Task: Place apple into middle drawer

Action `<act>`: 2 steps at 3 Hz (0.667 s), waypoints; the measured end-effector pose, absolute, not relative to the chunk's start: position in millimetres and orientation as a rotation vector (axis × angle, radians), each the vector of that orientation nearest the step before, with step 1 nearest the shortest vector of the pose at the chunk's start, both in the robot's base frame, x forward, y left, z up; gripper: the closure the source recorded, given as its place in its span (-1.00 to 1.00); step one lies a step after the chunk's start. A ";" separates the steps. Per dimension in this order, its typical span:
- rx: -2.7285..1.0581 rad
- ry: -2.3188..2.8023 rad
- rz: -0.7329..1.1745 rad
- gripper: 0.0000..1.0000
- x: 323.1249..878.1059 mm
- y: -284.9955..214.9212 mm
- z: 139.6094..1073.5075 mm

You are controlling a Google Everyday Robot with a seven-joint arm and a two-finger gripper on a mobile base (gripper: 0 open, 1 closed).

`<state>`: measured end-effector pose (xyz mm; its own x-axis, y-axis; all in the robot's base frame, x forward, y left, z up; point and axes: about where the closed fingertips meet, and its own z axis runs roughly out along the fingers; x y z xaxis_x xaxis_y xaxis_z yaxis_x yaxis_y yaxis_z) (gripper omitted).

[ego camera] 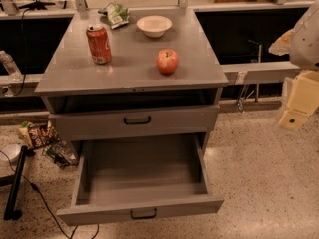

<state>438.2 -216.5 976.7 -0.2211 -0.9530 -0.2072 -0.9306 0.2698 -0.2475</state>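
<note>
The apple (167, 61), red with yellowish patches, sits on the grey tabletop (75, 73) right of centre, near the front edge. The middle drawer (142, 183) is pulled far out below, with its shallow grey inside bare and its black handle facing me. The drawer above it (135, 119), just under the tabletop, is pulled out only slightly. My gripper (298, 103), cream-coloured, hangs at the right edge of the view. It is off the cabinet's right side, well apart from the apple and well above tabletop height.
A red soda can (98, 44) stands on the tabletop left of the apple. A white bowl (154, 25) and a green snack bag (115, 14) lie at the back. Snack packets (37, 135) and cables (45, 203) lie on the floor at the left.
</note>
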 end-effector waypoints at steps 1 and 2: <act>-1.724 2.230 -0.100 -1.00 438.2 -216.5 976.7; -1.655 2.205 0.003 -1.00 457.1 -200.0 963.9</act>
<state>457.1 -200.0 963.9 -0.2327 -0.9247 -0.3012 -0.9255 0.3057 -0.2235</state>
